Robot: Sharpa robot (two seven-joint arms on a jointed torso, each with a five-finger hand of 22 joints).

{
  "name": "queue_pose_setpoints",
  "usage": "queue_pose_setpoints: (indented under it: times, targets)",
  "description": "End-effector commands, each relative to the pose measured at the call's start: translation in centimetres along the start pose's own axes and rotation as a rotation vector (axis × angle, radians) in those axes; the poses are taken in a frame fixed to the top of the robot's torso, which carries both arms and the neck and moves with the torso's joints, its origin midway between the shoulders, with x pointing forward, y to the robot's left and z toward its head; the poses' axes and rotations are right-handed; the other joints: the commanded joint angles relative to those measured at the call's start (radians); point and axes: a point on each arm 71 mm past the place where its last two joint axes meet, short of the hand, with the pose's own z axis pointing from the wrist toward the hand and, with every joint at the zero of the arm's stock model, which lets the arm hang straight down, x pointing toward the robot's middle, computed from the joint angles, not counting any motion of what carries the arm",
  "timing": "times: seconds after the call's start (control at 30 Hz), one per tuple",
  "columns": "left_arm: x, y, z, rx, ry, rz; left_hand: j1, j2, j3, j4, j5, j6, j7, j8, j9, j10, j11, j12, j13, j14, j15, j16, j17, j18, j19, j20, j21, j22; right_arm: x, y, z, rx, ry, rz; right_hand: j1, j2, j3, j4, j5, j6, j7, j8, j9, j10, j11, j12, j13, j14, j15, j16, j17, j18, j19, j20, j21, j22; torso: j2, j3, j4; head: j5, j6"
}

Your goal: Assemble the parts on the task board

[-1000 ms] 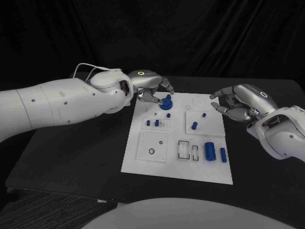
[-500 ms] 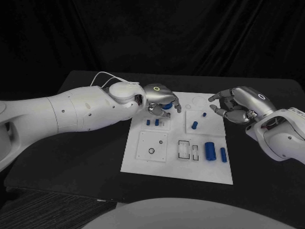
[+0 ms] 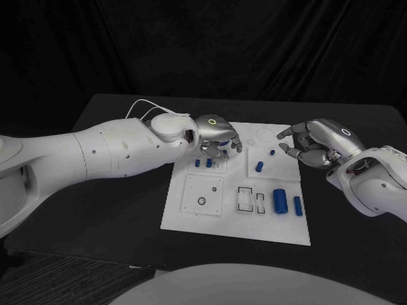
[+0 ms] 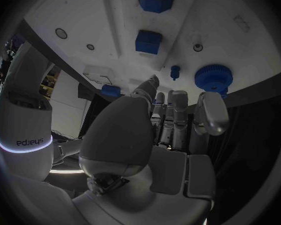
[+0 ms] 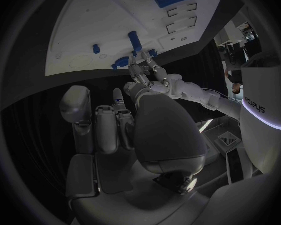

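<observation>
Board lies mid-counter; blue gear sits at its 11 o'clock corner. Left hand hovers there with fingers apart, holding nothing; right hand at 2 o'clock is half curled, empty. Lowering blindly could knock the pegs; the gear is hidden from the head view

task board: white, flat, mid-table | parts: blue, cylinders lying right, small pegs upright near the far end

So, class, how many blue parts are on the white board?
8: two pegs left-centre, two right-centre, two cylinders near edge, a gear and a small peg by the left hand; others may be hidden.
</observation>
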Motion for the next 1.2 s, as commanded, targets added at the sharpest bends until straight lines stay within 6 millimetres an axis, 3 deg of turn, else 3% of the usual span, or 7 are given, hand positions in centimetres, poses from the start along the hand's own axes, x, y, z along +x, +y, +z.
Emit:
queue_pose_setpoints:
  times: [0.03,0.2,0.33,0.6,0.73,0.9,1.2]
  targets:
    - [0.1,0.1,0.1,-0.027,-0.001,0.005,-0.009,-0.005,0.007,-0.001,0.008,0.006,0.0,0.004,-0.002,0.006,0.002,0.006,0.002,0.006,-0.002,0.004,-0.002,-0.007,0.007,-0.001,0.003,0.153,0.2,-0.1,0.0,0.004,0.014,0.0,0.003,-0.002,0.005,-0.002,0.005,0.009,0.002,0.005,-0.001,0.003,0.004,-0.004,0.136,0.056,0.004,-0.005,0.079,0.009,0.004,0.001,-0.006,0.111,-0.001,0.0001,0.0004,0.0,0.0]
    - [0.3,0.5,0.1,-0.054,0.018,0.001,-0.008,-0.006,0.013,-0.003,0.017,0.006,0.0,0.002,-0.004,0.002,0.005,0.005,0.004,0.007,0.0,0.007,-0.002,-0.007,0.007,-0.001,0.005,0.153,0.4,-0.2,0.0,0.008,0.018,-0.001,0.003,-0.003,0.006,-0.003,0.009,0.008,0.002,0.005,-0.002,0.003,0.004,-0.004,0.135,0.055,0.004,-0.005,0.079,0.009,0.004,0.001,-0.007,0.111,-0.001,-0.0003,-0.0007,-0.001,0.0]
    - [0.4,0.7,0.1,-0.069,0.031,-0.001,-0.005,-0.01,0.034,-0.009,0.049,0.003,0.009,-0.004,-0.008,-0.014,0.014,-0.012,-0.002,0.001,0.005,0.007,-0.013,-0.007,0.007,0.0,0.008,0.153,0.4,-0.3,0.0,0.011,0.021,-0.001,0.003,-0.003,0.006,-0.003,0.009,0.008,0.002,0.005,-0.002,0.003,0.004,-0.004,0.135,0.055,0.004,-0.005,0.079,0.009,0.004,0.001,-0.007,0.111,0.0,0.0003,-0.0012,-0.002,0.0]
    - [0.5,1.1,0.0,-0.086,0.04,-0.001,-0.011,-0.012,0.055,-0.012,0.052,0.026,0.022,0.004,-0.007,-0.008,0.011,-0.021,-0.006,0.0,0.005,0.012,-0.017,-0.007,0.007,0.001,0.01,0.153,0.5,-0.3,-0.1,0.014,0.022,-0.002,0.004,-0.003,0.006,-0.003,0.012,0.008,0.002,0.005,-0.002,0.002,0.004,-0.005,0.134,0.055,0.004,-0.006,0.078,0.009,0.003,0.001,-0.01,0.11,0.0,0.0003,-0.0003,-0.004,0.0]
    - [0.6,1.2,0.1,-0.089,0.046,-0.002,-0.015,-0.013,0.069,-0.014,0.049,0.038,0.024,0.009,-0.004,0.013,0.006,-0.017,-0.004,0.001,0.002,0.016,-0.018,-0.007,0.008,0.001,0.013,0.153,0.5,-0.3,-0.1,0.013,0.022,-0.001,0.004,-0.003,0.006,-0.003,0.012,0.008,0.002,0.005,-0.002,0.002,0.004,-0.005,0.134,0.055,0.004,-0.006,0.078,0.009,0.003,0.001,-0.01,0.11,0.0,0.0002,0.0007,-0.004,0.0]
    - [0.9,1.2,0.2,-0.092,0.052,-0.004,-0.031,-0.017,0.081,-0.01,0.015,0.053,0.022,0.013,-0.001,0.049,-0.001,-0.016,-0.004,0.002,-0.001,0.02,-0.026,-0.008,0.009,0.0,0.017,0.154,0.5,-0.3,0.0,0.012,0.022,-0.001,0.004,-0.003,0.006,-0.004,0.013,0.008,0.002,0.004,-0.002,0.002,0.004,-0.006,0.133,0.055,0.004,-0.008,0.076,0.01,0.003,0.001,-0.013,0.11,0.0,0.0003,-0.0005,-0.004,0.0]
    - [1.2,0.9,0.4,-0.076,0.049,-0.008,-0.033,-0.016,0.097,-0.014,0.007,0.073,0.024,0.02,0.003,0.088,-0.01,-0.014,-0.003,0.015,-0.006,0.032,-0.019,-0.011,0.018,-0.002,0.034,0.158,0.6,-0.3,0.0,0.013,0.022,-0.001,0.004,-0.003,0.006,-0.004,0.013,0.008,0.002,0.004,-0.002,0.002,0.004,-0.006,0.133,0.055,0.004,-0.008,0.076,0.01,0.003,0.001,-0.013,0.11,0.0,0.0005,0.0002,-0.006,0.0]
